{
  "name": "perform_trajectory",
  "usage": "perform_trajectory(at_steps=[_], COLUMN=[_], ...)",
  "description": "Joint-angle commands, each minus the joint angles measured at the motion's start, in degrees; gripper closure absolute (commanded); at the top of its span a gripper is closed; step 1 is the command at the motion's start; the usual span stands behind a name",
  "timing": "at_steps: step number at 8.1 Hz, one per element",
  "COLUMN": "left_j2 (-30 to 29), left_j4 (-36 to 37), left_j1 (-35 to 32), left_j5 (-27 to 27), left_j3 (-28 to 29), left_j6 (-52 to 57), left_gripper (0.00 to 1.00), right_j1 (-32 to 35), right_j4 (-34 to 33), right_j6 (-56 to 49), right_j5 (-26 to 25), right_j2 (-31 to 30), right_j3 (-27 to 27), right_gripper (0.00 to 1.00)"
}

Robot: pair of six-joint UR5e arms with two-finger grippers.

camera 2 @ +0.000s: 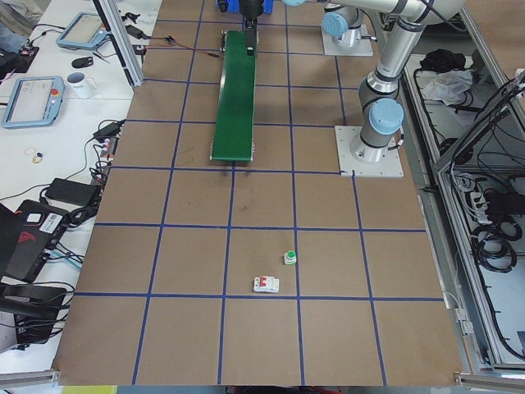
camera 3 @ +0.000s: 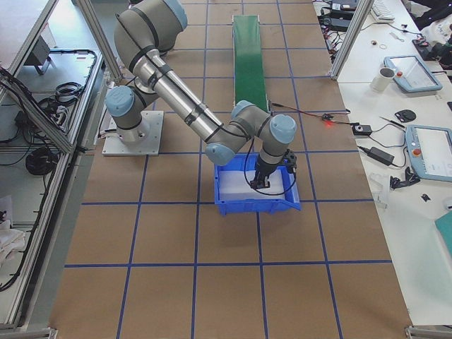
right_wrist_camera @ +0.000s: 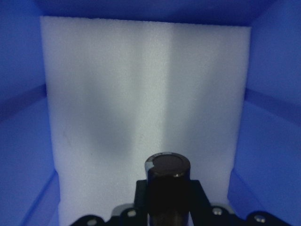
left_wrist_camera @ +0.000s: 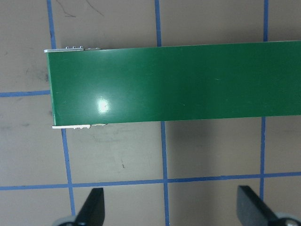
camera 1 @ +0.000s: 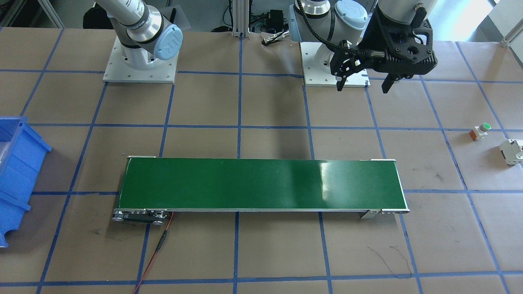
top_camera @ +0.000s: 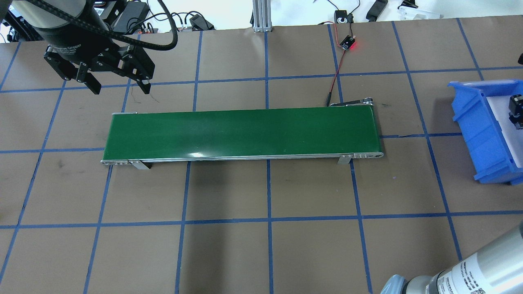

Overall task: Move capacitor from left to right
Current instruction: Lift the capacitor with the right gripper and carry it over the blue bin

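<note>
Where the front-facing view looks toward the robot, a long green conveyor belt [camera 1: 261, 183] lies across the brown paper-covered table [camera 1: 265, 253]. The black left gripper [camera 1: 363, 86] hangs above the table near the belt's end on the robot's left, fingers spread and empty. A small part with a round green button [camera 1: 481, 130] and a white boxy breaker block [camera 1: 512, 152] lie well past that same end.

Overhead view: the blue plastic bin [top_camera: 476, 134] sits off the belt's opposite end.

Right side view: the right gripper [camera 3: 258, 182] reaches down into this bin.

Left wrist view: both fingertips [left_wrist_camera: 91, 207] stand wide apart, clear of the belt.

Right wrist view: the small dark cylindrical capacitor [right_wrist_camera: 167, 165] is clamped between the right gripper's fingers, above the bin's white foam liner [right_wrist_camera: 117, 84].
</note>
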Motion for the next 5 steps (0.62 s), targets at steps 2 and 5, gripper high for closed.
perform_trajectory(at_steps=[2, 5], left_j2=[0.00, 0.00], left_j4=[-0.04, 0.04], left_j1=[0.00, 0.00], left_j5=[0.00, 0.00], left_j3=[-0.04, 0.05], left_j6=[0.03, -0.06], left_gripper=[0.00, 0.00], right_j1=[0.09, 0.00], right_j4=[-0.32, -0.23], right_j6=[1.46, -0.03], right_j5=[0.18, 0.18], right_j2=[2.86, 2.60], right_j3=[0.69, 0.78], right_gripper=[1.00, 0.18])
